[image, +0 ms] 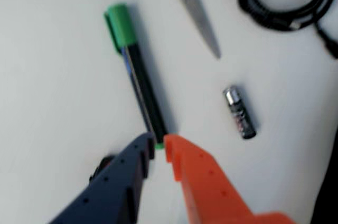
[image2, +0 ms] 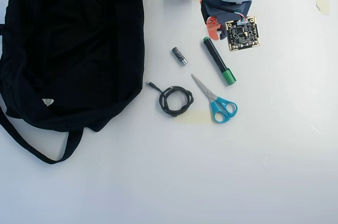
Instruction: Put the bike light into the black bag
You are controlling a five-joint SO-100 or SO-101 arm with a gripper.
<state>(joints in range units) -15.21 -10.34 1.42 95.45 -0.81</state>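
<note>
While overhead shows the black bag [image2: 68, 44], wrist view catches only its edge.

Black bag [image2: 68, 49], green-capped black marker [image: 134, 71], blue-handled scissors [image2: 216, 102], navy-and-orange pincer [image: 159, 147].

1. In the overhead view, filling the left side of the table [image2: 274, 182]: the black bag [image2: 68, 44].
2. Right of the bag: battery [image2: 179, 55], then marker [image2: 219, 61].
3. Below the battery: coiled cable [image2: 176, 101].
4. Right of the cable, below the marker: scissors [image2: 215, 100].
5. At the marker's top end: gripper [image2: 211, 30].
</note>
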